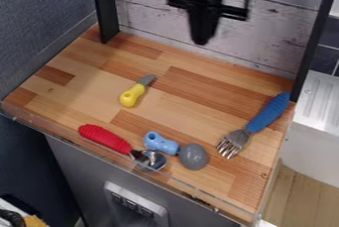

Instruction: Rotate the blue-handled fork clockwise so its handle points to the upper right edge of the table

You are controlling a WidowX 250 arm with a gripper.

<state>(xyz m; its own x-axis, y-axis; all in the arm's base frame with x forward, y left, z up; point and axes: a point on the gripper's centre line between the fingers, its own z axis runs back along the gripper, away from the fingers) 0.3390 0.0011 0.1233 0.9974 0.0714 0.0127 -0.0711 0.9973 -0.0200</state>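
The black gripper [202,30] hangs at the top of the view, in front of the whitish plank wall and above the back of the wooden counter, touching nothing. Nearest to it is a small knife [134,93] with a yellow handle and grey blade, lying left of the counter's middle. A fork [265,115] with a blue handle and metal tines lies on the right side. Along the front, a spoon [106,138] with a red handle has its metal bowl close to a toy utensil [193,156] with a light blue handle and round grey head.
The wooden counter [189,117] has a clear raised strip along its front edge. Black posts [104,8] stand at its back corners, with the plank wall [278,37] between them. A white ribbed surface [321,102] adjoins on the right.
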